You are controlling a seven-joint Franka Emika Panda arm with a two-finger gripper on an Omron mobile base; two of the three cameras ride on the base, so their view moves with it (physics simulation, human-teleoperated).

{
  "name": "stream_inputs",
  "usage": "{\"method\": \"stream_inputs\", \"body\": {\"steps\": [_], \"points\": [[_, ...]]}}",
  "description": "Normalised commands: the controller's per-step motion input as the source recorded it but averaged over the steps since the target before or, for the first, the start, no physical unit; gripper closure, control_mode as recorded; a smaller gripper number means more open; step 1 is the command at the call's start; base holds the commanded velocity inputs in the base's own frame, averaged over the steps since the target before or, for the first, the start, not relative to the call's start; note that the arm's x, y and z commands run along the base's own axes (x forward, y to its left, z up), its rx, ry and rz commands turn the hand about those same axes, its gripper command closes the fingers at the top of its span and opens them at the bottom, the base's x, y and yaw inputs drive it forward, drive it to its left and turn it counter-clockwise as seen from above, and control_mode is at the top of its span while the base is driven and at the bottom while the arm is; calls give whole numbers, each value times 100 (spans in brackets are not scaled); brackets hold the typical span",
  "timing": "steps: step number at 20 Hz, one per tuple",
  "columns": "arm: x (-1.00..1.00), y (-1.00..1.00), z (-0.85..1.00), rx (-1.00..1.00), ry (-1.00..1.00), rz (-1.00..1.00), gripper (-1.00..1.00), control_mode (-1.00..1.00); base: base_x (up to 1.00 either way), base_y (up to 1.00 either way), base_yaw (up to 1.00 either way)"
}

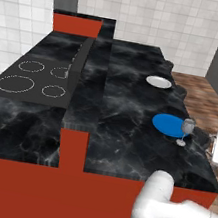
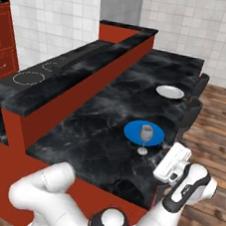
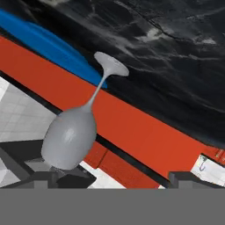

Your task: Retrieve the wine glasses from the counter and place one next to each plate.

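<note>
One clear stemmed wine glass (image 1: pixel 187 131) (image 2: pixel 145 137) stands upright on the black marble counter (image 1: pixel 122 133), its foot at the near right rim of the blue plate (image 1: pixel 167 124) (image 2: pixel 137 132). The white plate (image 1: pixel 159 82) (image 2: pixel 169 92) lies farther back along the same edge. My gripper (image 1: pixel 217 147) (image 2: pixel 172 161) hangs open just off the counter's right edge, a short way from the glass and holding nothing. The hand view is rolled over, so the glass (image 3: pixel 72 134) appears upside down above the left fingertip (image 3: pixel 44 178), apart from both, with the blue plate (image 3: pixel 44 41) behind its foot.
A cooktop (image 1: pixel 33 77) with ring markings lies on the lower left counter, behind a raised ledge (image 1: pixel 88 77) running front to back. Dark stool backs (image 2: pixel 193 112) stand along the counter's right edge over a wooden floor (image 2: pixel 218 133).
</note>
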Motion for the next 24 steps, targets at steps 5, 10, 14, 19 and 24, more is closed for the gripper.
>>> {"method": "stream_inputs", "body": {"steps": [5,10,14,19,24], "points": [[-85,41,38,0,-1,-5,-100,-100,0,0,0],[-59,64,61,-1,-13,0,-100,-100,0,0,0],[-48,80,72,-3,-15,0,-100,-100,0,0,0],[-53,78,68,-7,-11,0,-100,-100,0,0,0],[-47,87,59,-12,-3,0,-100,-100,0,0,0]]}}
